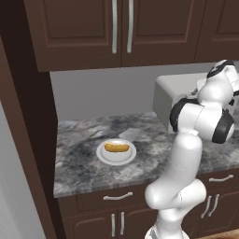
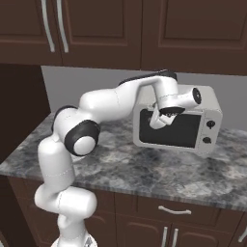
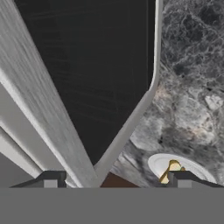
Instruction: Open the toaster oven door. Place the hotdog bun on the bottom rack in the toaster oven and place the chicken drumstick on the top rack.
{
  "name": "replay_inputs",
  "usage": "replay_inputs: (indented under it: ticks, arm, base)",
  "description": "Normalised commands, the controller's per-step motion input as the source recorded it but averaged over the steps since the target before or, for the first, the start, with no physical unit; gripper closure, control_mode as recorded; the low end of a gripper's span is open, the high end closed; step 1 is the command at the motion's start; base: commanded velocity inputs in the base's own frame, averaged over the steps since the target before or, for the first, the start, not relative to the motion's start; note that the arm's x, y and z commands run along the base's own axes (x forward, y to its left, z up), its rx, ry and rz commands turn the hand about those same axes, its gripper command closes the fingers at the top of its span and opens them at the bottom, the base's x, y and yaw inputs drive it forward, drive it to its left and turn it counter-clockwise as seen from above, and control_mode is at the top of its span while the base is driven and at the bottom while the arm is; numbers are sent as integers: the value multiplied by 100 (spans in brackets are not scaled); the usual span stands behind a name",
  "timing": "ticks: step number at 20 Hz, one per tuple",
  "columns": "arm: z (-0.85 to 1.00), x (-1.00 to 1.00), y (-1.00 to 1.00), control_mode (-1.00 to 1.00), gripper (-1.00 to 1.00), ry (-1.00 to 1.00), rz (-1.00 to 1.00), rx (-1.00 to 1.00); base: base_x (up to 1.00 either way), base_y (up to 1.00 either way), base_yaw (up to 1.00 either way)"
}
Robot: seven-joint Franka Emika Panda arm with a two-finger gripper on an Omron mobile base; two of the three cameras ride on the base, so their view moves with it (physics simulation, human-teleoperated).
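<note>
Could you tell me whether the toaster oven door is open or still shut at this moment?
Shut. In the right base view the toaster oven door lies flush with the front panel, dark glass upright, with the open gripper at its top edge.

Silver toaster oven [image 2: 176, 126], dark door closed; hotdog bun [image 1: 116, 148] on a white plate [image 1: 103, 156], well left.

Dark wood cabinets [image 1: 116, 28] above, grey wall [image 1: 102, 93], marbled grey countertop [image 2: 144, 169].

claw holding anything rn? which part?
Nothing held. The claw is open at the toaster oven door's top edge, fingertips apart, with nothing clamped between them.
</note>
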Motion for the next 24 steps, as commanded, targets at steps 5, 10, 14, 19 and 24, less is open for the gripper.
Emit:
replay_inputs:
  ticks: [5, 10, 14, 19, 24]
  arm:
    - [-6, 31, -1, -100, -100, 4, 0, 4]
    - [-26, 20, -9, -100, -100, 6, 0, 2]
    - [-52, 0, -1, -100, -100, 5, 0, 0]
    - [-30, 0, 0, -100, -100, 2, 0, 4]
    - [-46, -3, 0, -100, -100, 8, 0, 4]
  base:
    - [0, 0, 0]
    - [0, 0, 0]
    - [0, 0, 0]
    - [0, 0, 0]
    - [0, 0, 0]
